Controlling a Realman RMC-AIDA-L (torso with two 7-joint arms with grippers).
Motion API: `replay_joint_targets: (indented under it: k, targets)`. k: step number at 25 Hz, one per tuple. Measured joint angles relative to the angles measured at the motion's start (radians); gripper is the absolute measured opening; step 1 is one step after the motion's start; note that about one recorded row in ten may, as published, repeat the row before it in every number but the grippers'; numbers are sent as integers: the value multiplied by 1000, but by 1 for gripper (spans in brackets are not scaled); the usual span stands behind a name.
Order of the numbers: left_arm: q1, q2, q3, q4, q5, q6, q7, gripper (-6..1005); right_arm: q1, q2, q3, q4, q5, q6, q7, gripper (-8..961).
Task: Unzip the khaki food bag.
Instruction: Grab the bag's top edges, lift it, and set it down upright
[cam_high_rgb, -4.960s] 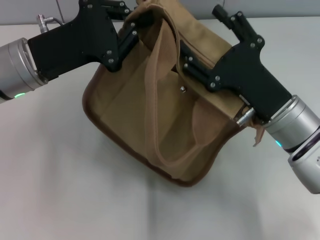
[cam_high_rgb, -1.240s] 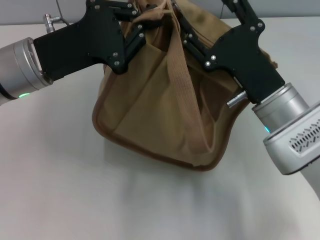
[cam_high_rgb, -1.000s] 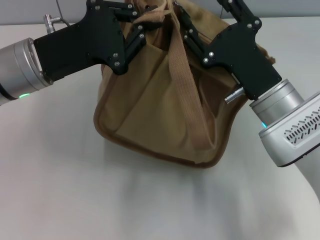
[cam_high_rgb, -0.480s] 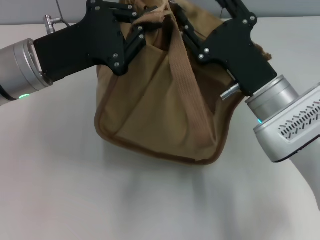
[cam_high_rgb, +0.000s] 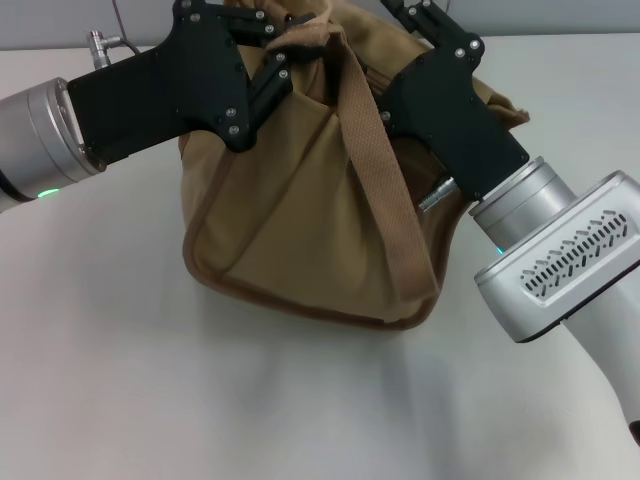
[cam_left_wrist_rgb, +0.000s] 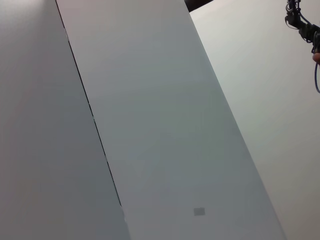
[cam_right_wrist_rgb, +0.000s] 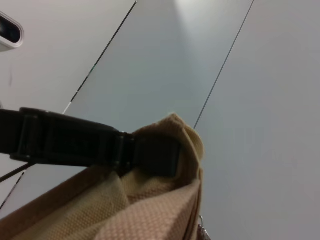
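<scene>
The khaki food bag (cam_high_rgb: 300, 200) stands tilted on the white table, lifted at its top, with one wide handle (cam_high_rgb: 385, 200) hanging down its front. My left gripper (cam_high_rgb: 293, 38) comes in from the left and is shut on the fabric at the bag's top end. One of its black fingers (cam_right_wrist_rgb: 150, 154) shows clamped on that tan corner in the right wrist view. My right gripper (cam_high_rgb: 392, 82) reaches in from the right over the bag's top, and one of its fingers is hidden behind the handle and bag. A bit of silver zipper metal (cam_right_wrist_rgb: 202, 232) shows at the bag's top edge.
The white table (cam_high_rgb: 120, 380) lies open in front of and to the left of the bag. A grey panelled wall (cam_left_wrist_rgb: 150, 125) fills the left wrist view, with dark cables (cam_left_wrist_rgb: 305, 25) in one corner.
My right arm has moved left and farther over the bag's top. The bag's lower right side has drawn in a little. My left arm has held still.
</scene>
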Motion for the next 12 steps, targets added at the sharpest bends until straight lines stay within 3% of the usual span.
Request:
replay_joint_targets:
  k: [12]
  targets:
    - [-1, 1, 0, 0, 0, 0, 0, 122, 0, 0, -4, 2, -2, 3, -3, 395]
